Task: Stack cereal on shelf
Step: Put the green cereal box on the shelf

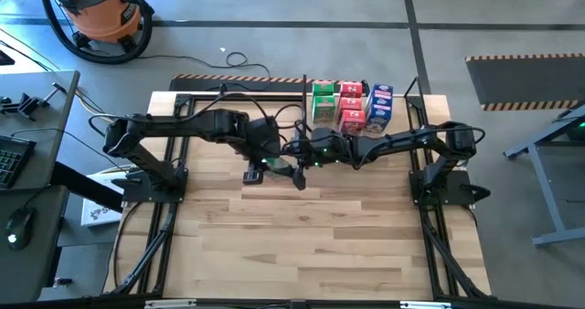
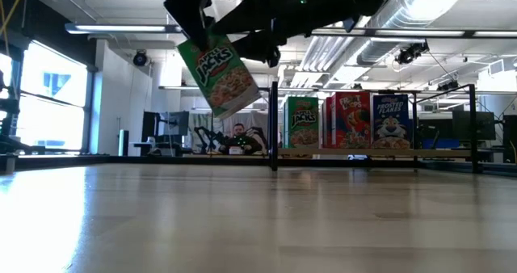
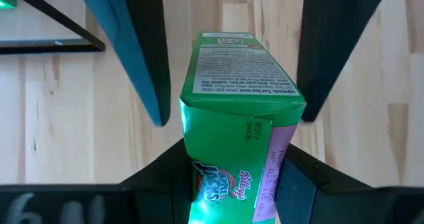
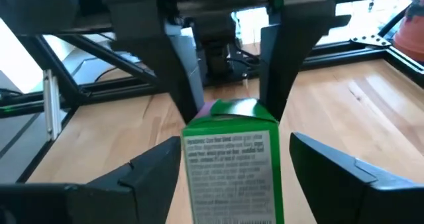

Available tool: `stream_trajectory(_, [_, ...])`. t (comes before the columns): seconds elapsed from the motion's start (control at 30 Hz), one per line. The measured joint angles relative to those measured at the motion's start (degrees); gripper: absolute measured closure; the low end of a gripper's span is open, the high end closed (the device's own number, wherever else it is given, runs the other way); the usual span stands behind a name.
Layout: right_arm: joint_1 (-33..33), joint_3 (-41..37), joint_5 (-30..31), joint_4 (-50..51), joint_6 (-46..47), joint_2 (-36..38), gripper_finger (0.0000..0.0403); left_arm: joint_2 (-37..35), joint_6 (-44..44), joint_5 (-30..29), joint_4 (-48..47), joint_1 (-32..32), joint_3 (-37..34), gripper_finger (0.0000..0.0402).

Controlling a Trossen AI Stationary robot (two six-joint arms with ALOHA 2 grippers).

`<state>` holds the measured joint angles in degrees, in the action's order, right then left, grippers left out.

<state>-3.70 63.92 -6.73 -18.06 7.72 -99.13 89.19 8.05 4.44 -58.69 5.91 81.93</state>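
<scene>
Green cereal box (image 2: 218, 73), printed front, tilted, held mid-air above surface (image 1: 320, 236) by left claw (image 3: 228, 111), clamped on its sides. Right claw (image 4: 232, 161) spread wide around it, not gripping. On shelf (image 2: 275, 123): two green, three red, one blue visible.

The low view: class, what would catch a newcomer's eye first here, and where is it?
A tilted green cereal box hangs above the bare wooden table, clamped in the left gripper. The right gripper is open, its fingers either side of the box. Behind, green, red and blue boxes stand in a row on the black shelf.
</scene>
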Motion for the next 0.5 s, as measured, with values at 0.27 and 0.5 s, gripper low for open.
stream_trajectory(0.27, [0.02,0.0,-0.81,0.69,-0.66,-0.01,0.0171,0.0,-1.86,3.48,1.6,0.07,0.0,0.0257])
stream_trajectory(0.5, [0.02,0.0,-1.4,0.44,-1.33,0.1,0.0223,-0.35,-3.51,3.47,1.21,0.07,0.0,0.0257])
